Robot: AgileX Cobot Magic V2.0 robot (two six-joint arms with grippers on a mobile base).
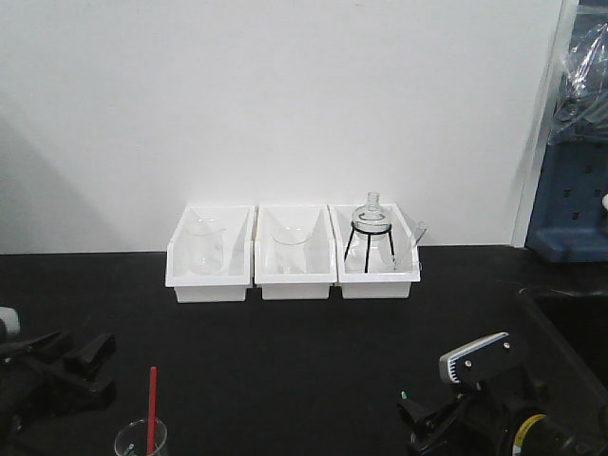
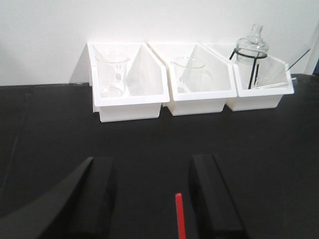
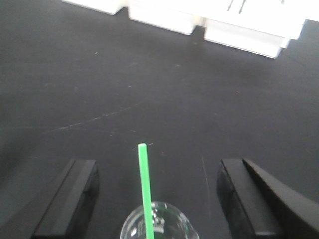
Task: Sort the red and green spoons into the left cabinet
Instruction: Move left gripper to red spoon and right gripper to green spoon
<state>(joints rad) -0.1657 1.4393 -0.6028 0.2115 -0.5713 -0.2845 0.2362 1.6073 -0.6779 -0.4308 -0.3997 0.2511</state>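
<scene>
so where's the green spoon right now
In the right wrist view, the thin bright green plastic spoon stands in a small clear glass beaker at bottom centre, framed by the open right pincer.

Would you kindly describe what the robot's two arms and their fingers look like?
The left gripper and right gripper each have two broad, flat, matte black fingers with squared tips. In the front view the right arm is black, with a silver-grey cap and a yellow band.
</scene>
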